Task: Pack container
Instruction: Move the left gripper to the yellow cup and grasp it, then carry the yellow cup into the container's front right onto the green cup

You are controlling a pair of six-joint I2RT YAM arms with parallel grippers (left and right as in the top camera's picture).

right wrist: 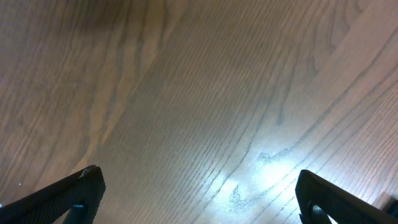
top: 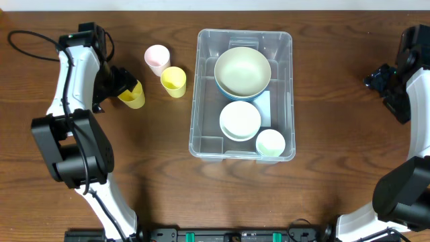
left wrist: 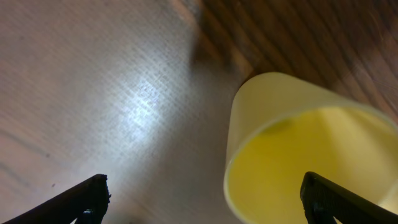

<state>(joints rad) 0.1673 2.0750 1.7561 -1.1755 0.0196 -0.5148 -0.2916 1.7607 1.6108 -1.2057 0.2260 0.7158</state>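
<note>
Your left arm [top: 72, 67] stretches to the yellow cup [left wrist: 292, 124], left end effector [left wrist: 202, 196] spread wide astride its rim; right end effector [right wrist: 199, 190] spread above the bench [right wrist: 186, 93].

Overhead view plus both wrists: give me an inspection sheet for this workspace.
Surface: brown wooden table, glare patches.
Job's things: clear container holds large bowl, small white bowl, pale green cup.
Clutter: pink cup, yellow cup, second yellow cup farthest left.
Grippers: left pincer open at the second yellow cup; right pincer open over bare wood.
Cables: black cable far left.
Surroundings: pale strip along far edge.
</note>
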